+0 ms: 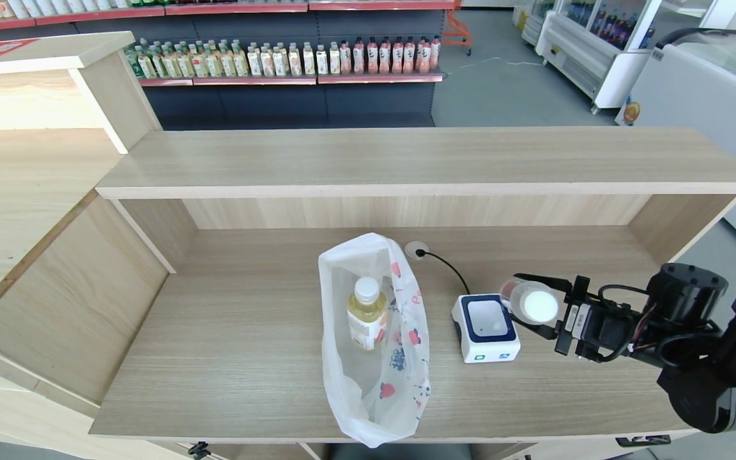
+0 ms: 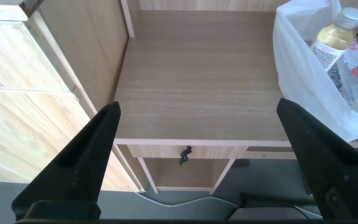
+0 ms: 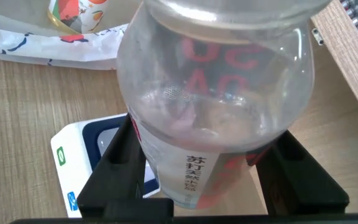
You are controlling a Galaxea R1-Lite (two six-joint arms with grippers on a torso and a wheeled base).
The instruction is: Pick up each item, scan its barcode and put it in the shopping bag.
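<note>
Light wood counter [image 1: 246, 345] — on it a shopping bag [image 1: 400, 383] and, just beside, a scanner [image 1: 486, 327].

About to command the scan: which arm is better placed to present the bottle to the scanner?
Right. The right gripper holds the clear bottle beside the scanner; the left gripper hangs open and empty on the shopping bag's far side.

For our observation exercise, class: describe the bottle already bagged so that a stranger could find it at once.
On the wooden counter sits an open white shopping bag with red prints, left of the scanner. Inside it is the yellowish bottle, white-capped, unlike the clear bottle held by the right end effector.
</note>
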